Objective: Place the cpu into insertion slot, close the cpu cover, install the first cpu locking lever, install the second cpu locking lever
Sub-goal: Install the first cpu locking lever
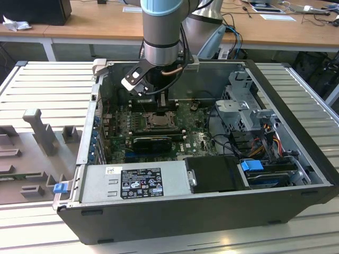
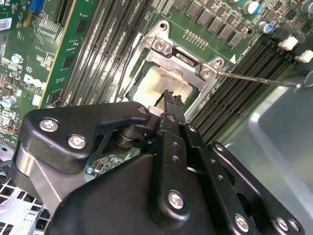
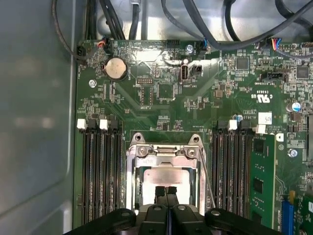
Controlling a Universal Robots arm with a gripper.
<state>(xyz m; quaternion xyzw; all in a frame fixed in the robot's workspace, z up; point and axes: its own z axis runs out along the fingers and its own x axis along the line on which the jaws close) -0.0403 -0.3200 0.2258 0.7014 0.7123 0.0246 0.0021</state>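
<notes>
Ribbed grey metal table [image 1: 47, 84], long wooden desks [image 1: 95, 22] behind

A silver table [image 1: 47, 79] with long ridges is holding a big black computer case [image 1: 212, 217], which is lying on its side with the open part facing up. A grey block [image 1: 32, 153] with upright pegs is sitting on the table too, just beside the case at the exterior view's left. Behind, a brown desk [image 1: 95, 24] is carrying a crumpled white paper [image 1: 13, 24].

Shiny metal cpu cover [image 3: 131, 182], matt cpu [image 3: 166, 176]
</notes>
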